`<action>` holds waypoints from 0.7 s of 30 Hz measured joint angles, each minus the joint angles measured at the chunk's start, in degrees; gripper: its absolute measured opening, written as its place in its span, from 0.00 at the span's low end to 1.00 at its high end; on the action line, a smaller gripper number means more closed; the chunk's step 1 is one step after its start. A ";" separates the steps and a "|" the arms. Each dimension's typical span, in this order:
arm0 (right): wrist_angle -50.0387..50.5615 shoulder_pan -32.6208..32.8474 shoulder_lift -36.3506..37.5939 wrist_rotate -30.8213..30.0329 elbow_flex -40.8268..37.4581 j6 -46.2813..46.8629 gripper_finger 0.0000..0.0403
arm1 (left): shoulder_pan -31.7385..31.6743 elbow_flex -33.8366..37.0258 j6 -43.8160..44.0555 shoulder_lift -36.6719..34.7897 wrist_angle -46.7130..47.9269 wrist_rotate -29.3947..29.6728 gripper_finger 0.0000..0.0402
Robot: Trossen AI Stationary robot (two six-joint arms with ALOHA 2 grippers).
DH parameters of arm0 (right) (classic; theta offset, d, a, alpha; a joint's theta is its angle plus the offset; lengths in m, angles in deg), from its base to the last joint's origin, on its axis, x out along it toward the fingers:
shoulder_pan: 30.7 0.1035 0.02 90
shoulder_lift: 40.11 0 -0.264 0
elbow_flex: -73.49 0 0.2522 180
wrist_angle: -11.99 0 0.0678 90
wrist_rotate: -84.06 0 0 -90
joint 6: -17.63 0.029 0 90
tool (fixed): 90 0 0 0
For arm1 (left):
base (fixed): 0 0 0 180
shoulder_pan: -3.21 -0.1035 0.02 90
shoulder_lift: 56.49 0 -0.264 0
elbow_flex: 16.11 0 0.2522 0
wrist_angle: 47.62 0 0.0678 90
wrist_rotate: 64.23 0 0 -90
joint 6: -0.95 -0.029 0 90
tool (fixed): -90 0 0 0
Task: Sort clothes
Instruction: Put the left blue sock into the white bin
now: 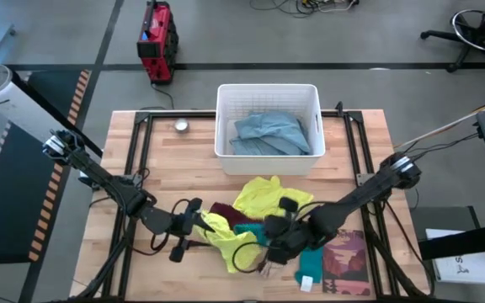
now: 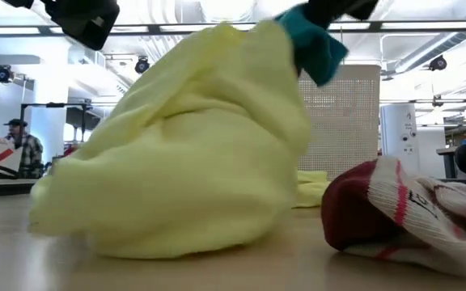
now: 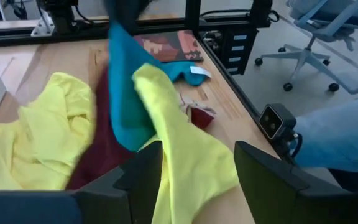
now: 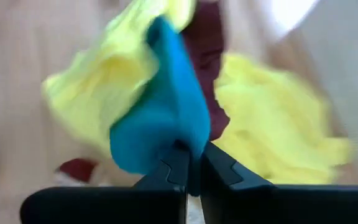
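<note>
A heap of clothes lies at the table's near middle: a neon yellow garment (image 1: 226,240), a second yellow one (image 1: 268,198) and a maroon piece (image 1: 223,210). My left gripper (image 1: 196,225) is at the heap's left side with its fingers part open. My right gripper (image 1: 269,240) is shut on a teal piece (image 4: 160,106) raised over the heap (image 2: 314,44). Another teal piece (image 1: 308,268) lies on the table beside the reddish-brown mat (image 1: 346,263). A white and maroon sock (image 2: 403,214) lies on the tabletop. My left gripper is part open beside the yellow garment (image 3: 194,186), with no cloth gripped between its two fingers. The fingers come level from the table's left. The garment rises in a peak (image 2: 217,40) and its lower part rests on the table. My right gripper pinches the teal piece by a narrow bunched end (image 4: 182,146) between its two fingertips. The piece hangs clear of the table, slack, against the peak of the yellow garment (image 2: 241,48).
A white basket (image 1: 268,91) holding a grey-blue garment (image 1: 268,135) stands at the table's far middle. A small metal object (image 1: 181,126) lies to the basket's left. People show in the room beyond the table (image 2: 23,145).
</note>
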 joint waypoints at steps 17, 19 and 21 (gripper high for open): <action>1.12 -5.96 7.83 -18.42 0.04 -11.92 0.00 | -0.02 0.01 -2.43 0.00 -1.88 6.21 0.47; 0.96 -5.96 7.85 -18.35 0.04 -12.74 0.00 | -0.02 0.01 -2.57 -0.01 -1.84 7.74 0.48; 0.73 -5.87 7.87 -18.23 0.04 -13.11 0.01 | -0.04 0.01 -2.50 0.00 -1.46 8.25 0.50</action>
